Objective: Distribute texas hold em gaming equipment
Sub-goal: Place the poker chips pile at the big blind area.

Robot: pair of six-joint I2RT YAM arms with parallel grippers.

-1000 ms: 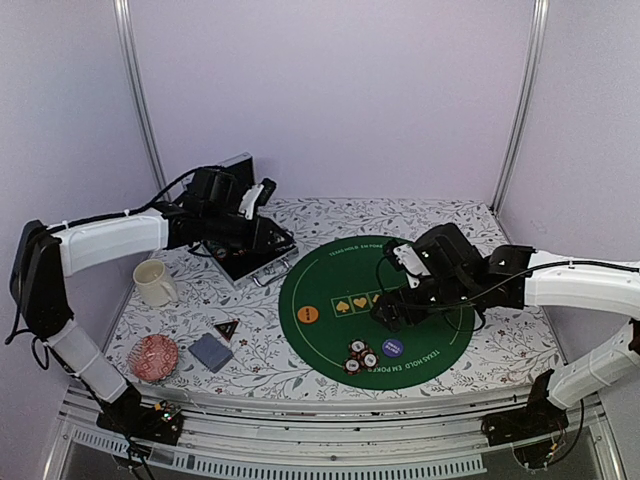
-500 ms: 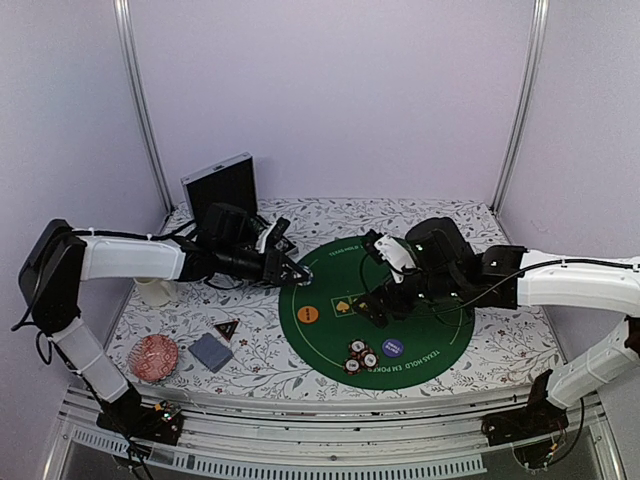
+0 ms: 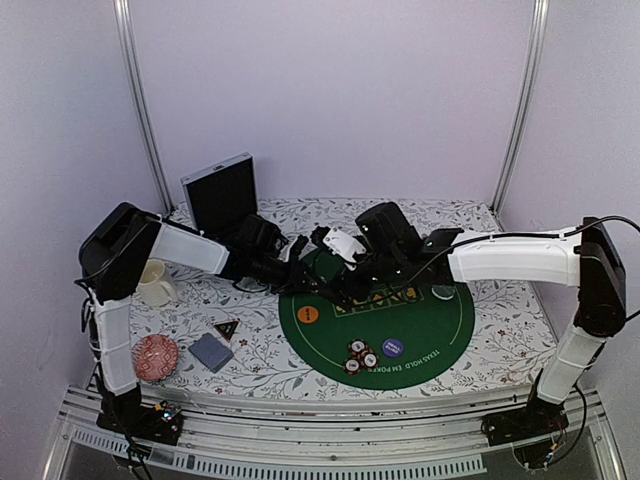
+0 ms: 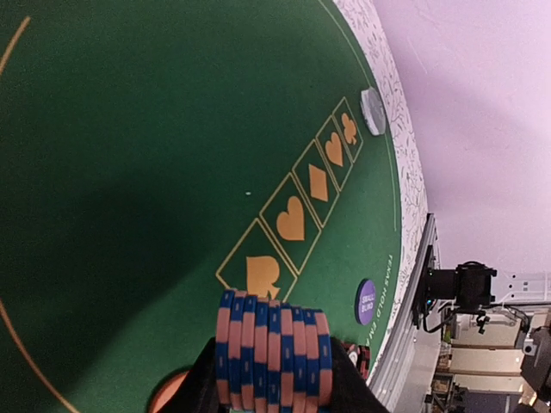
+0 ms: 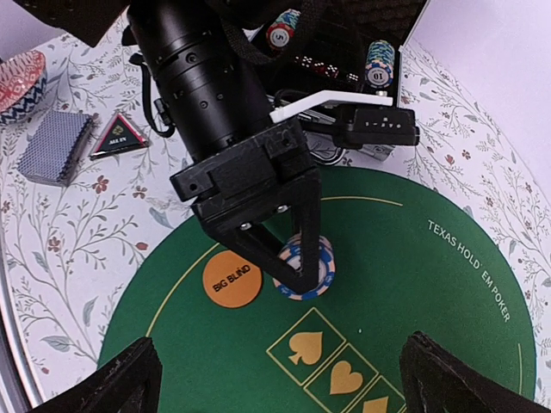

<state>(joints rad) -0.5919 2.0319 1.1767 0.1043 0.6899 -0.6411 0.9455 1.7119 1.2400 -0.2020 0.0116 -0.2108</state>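
Setting: floral counter (image 3: 500, 340) between plain pale walls, with a round green mat (image 3: 430, 330) at its middle.
Left end effector (image 5: 297, 274): jaws narrow, clamped on a stack of blue-and-orange chips (image 4: 274, 348). It sits low over the mat's left part, just beside the orange button (image 5: 232, 278).
Grip: fingers press the stack's two end faces, likely so no chip slips out.
Right end effector (image 5: 288, 387): jaws wide and holding nothing. It hovers above the left one, seemingly waiting.
On mat: purple button (image 3: 392, 348), pale-green button (image 3: 443, 292) near the right edge, and a chip cluster (image 3: 360, 356) near the front.
Off mat, left: card deck (image 3: 211, 352) and black triangle marker (image 3: 227, 328), not yet distributed.
Case (image 3: 222, 195): open at the back left with more chips inside, probably the supply.
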